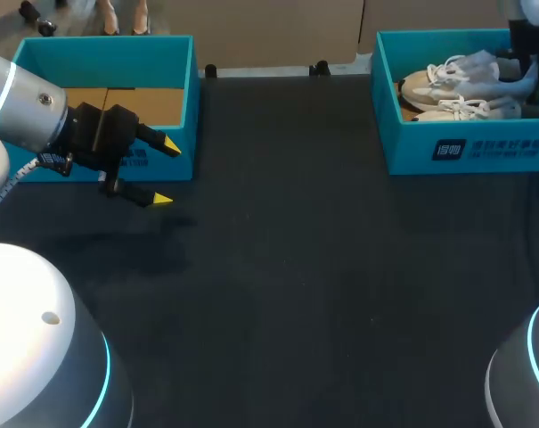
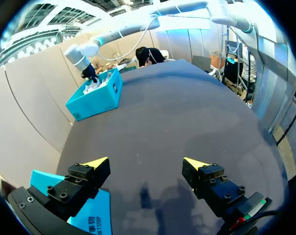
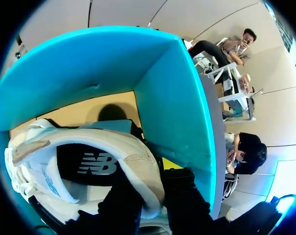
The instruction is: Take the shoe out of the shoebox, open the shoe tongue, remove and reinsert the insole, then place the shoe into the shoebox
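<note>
The shoebox [image 1: 412, 152] is sitting at the far right corner of the tabletop [image 1: 296, 267], with its teal wall [image 3: 172, 107] rising just beside my right fingers. A second teal box [image 1: 175, 98] is standing at the far left corner, showing a cardboard floor. The shoe [image 1: 452, 76] is lying inside the shoebox along its far wall, and a second shoe [image 1: 465, 109] is lying beside it, nearer the front wall. My right gripper [image 3: 148, 186] is pinching the shoe [image 3: 113, 142] at the heel collar, one finger inside and one outside. My left gripper [image 1: 167, 172] is hovering over the tabletop just in front of the second box, its fingers [image 2: 96, 164] spread wide and holding nothing.
</note>
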`<action>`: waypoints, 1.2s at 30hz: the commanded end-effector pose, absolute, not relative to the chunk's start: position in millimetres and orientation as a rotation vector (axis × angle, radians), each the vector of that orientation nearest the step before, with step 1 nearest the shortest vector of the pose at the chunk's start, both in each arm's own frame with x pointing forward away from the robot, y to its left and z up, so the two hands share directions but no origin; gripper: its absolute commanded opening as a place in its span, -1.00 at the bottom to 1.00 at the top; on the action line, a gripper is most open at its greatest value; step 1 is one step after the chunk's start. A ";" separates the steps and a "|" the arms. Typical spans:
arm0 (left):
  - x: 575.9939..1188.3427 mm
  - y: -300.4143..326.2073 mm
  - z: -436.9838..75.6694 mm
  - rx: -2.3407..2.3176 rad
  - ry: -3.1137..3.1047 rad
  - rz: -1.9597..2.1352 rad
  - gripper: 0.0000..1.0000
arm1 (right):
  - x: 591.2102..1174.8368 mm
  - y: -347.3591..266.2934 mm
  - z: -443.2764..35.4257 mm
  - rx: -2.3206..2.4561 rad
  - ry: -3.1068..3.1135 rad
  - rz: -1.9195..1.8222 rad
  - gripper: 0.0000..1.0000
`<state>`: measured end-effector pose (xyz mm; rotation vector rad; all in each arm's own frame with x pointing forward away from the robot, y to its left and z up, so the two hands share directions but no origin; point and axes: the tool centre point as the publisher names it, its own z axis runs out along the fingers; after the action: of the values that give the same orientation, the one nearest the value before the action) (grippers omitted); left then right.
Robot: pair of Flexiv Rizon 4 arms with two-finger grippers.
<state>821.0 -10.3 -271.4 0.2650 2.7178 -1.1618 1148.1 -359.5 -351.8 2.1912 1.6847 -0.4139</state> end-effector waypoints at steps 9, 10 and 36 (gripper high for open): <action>820.0 -10.1 -270.6 0.264 2.719 -1.157 1.00 | 1151.9 -361.5 -353.7 2.197 1.685 -0.412 -0.41; 820.0 -10.1 -270.6 0.264 2.719 -1.157 1.00 | 1151.7 -361.6 -353.3 2.198 1.684 -0.410 -0.37; 820.0 -10.1 -270.6 0.264 2.719 -1.157 1.00 | 1136.8 -340.1 -313.0 2.195 1.693 -0.347 -0.03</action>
<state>821.0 -10.3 -271.4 0.2650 2.7177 -1.1618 1148.2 -345.0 -323.0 2.2056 1.6980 -0.3625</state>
